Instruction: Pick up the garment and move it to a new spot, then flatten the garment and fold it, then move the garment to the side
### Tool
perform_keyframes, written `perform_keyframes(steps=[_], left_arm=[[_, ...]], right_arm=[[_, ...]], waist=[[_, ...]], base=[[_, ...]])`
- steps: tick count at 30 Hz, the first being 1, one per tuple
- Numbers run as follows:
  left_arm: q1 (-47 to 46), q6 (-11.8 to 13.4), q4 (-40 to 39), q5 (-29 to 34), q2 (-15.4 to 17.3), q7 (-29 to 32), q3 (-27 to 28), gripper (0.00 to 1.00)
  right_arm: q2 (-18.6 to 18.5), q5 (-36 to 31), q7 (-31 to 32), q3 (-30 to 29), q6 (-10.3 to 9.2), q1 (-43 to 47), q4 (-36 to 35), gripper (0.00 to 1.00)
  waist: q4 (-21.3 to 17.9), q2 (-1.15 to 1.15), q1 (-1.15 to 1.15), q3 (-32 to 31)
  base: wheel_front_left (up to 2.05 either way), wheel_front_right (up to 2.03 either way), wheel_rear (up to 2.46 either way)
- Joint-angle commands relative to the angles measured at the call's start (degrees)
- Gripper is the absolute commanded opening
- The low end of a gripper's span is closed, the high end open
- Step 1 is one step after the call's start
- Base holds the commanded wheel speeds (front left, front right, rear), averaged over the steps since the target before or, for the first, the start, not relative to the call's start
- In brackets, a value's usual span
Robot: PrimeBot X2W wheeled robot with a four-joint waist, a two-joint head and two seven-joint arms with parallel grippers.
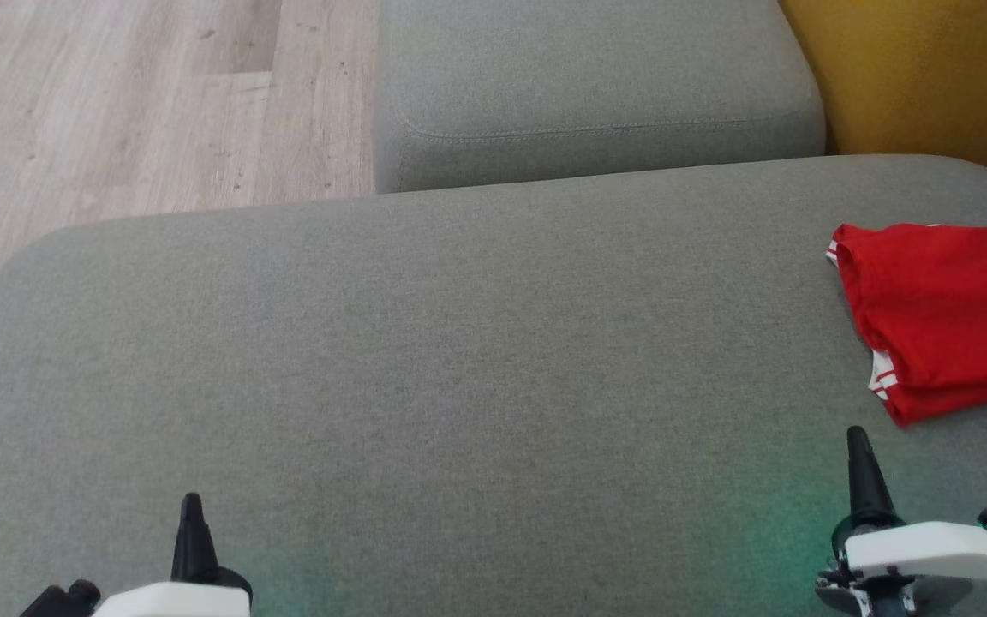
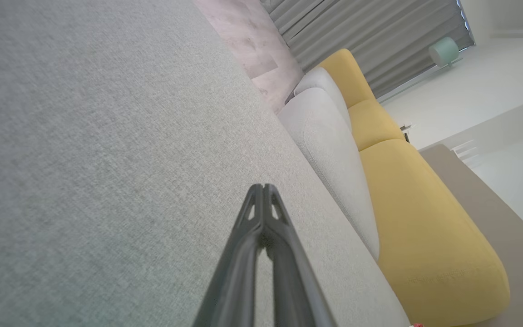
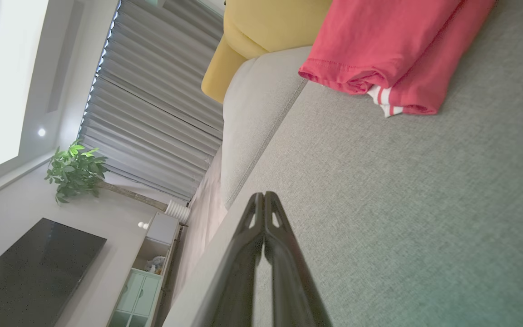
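Head view: the red garment lies folded at the grey cushion's far right edge, seemingly already set aside, so the left gripper and right gripper rest low, both clenched on nothing. Left wrist view: fingers pressed together over the cushion. Right wrist view: stacked layers, white-striped trim peeking out

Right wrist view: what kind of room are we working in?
Most likely a home living room: a grey sofa, a dark flat television near a low cabinet, and a potted plant beside pleated curtains.
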Motion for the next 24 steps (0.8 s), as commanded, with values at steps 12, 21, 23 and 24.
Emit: perform_keyframes(steps=[12,21,23,24], left_arm=[[-5.3,-2.0,-0.9,-8.6,0.8,2.1,3.1,0.0],[-7.0,-3.3,-0.4,-14.5,0.7,3.7,4.4,0.0],[-7.4,-3.5,-0.3,-15.9,0.7,4.0,4.7,0.0],[-7.6,-3.7,-0.3,-16.5,0.7,4.2,4.9,0.0]], right_arm=[[-1.1,8.9,2.3,-1.0,-0.03,-4.6,-2.4,0.0],[-1.1,15.0,3.8,-2.1,-0.03,-5.8,-2.6,0.0],[-1.1,16.4,4.2,-2.3,-0.03,-6.1,-2.6,0.0],[-1.1,17.0,4.3,-2.4,-0.03,-6.2,-2.7,0.0]], waist=[[0.1,0.0,-0.01,0.8],[0.1,0.0,-0.01,1.4],[0.1,0.0,-0.01,1.5],[0.1,0.0,-0.01,1.6]], base=[[0.0,0.0,0.0],[0.0,0.0,0.0],[0.0,0.0,0.0],[0.0,0.0,0.0]])
